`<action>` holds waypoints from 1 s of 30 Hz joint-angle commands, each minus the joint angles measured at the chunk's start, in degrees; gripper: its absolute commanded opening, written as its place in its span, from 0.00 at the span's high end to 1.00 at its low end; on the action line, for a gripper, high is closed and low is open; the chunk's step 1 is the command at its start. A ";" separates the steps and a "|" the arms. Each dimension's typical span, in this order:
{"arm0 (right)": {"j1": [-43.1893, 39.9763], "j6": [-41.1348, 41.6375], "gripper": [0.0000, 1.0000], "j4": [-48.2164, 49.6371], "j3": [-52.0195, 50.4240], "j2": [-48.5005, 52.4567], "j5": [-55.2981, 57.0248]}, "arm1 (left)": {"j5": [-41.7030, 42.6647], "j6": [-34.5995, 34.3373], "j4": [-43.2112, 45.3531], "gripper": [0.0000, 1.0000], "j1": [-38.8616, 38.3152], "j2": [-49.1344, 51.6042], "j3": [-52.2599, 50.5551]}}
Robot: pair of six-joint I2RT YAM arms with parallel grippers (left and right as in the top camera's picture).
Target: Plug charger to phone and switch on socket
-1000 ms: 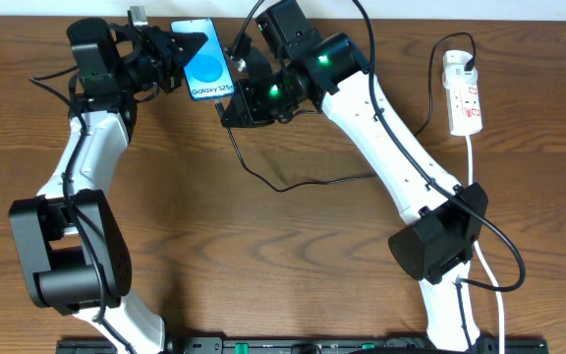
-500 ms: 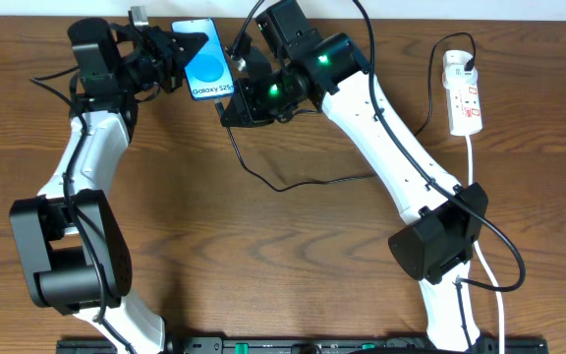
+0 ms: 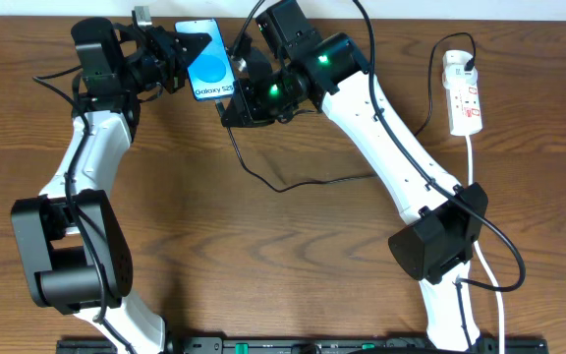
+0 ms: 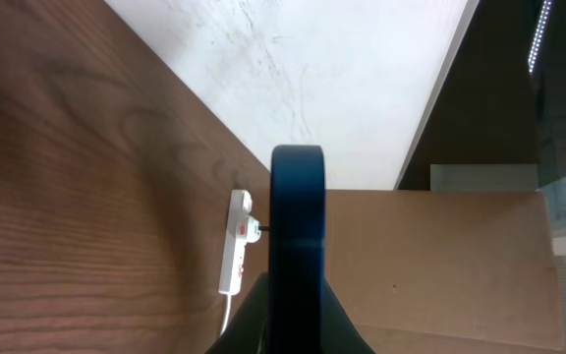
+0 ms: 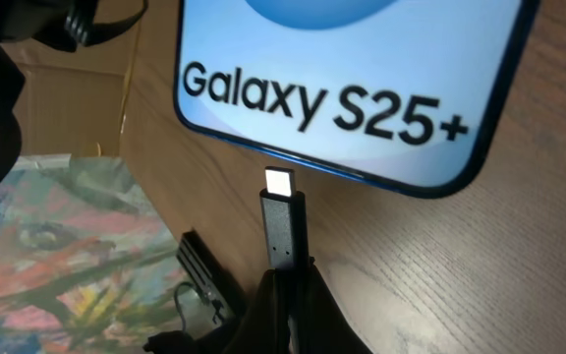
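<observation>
the left end effector pinches the phone by its front and back faces, above the far side of the table, left of centre. the right end effector is clamped on the charger, whose tip sits right at the phone's lower edge; i cannot tell if they touch. the socket lies at the far right.

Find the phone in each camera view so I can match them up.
Overhead: phone at top centre, screen showing.
Left wrist: centre, edge-on, a dark blue bar.
Right wrist: across the top, reading Galaxy S25+.
Shared landmark: socket, far right overhead, left of the phone in left wrist; absent from right wrist.
</observation>
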 commanded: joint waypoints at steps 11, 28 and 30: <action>-0.13 0.57 0.99 -0.44 0.22 -1.84 0.22 | 1.18 0.81 0.55 0.93 -0.02 -0.35 0.70; -0.20 1.29 0.99 0.39 0.22 -1.29 0.20 | 1.25 1.64 0.57 0.93 -0.02 -0.35 0.70; -0.20 1.64 0.99 0.00 0.22 -0.92 0.20 | 1.22 1.64 0.55 0.93 -0.02 -0.35 0.70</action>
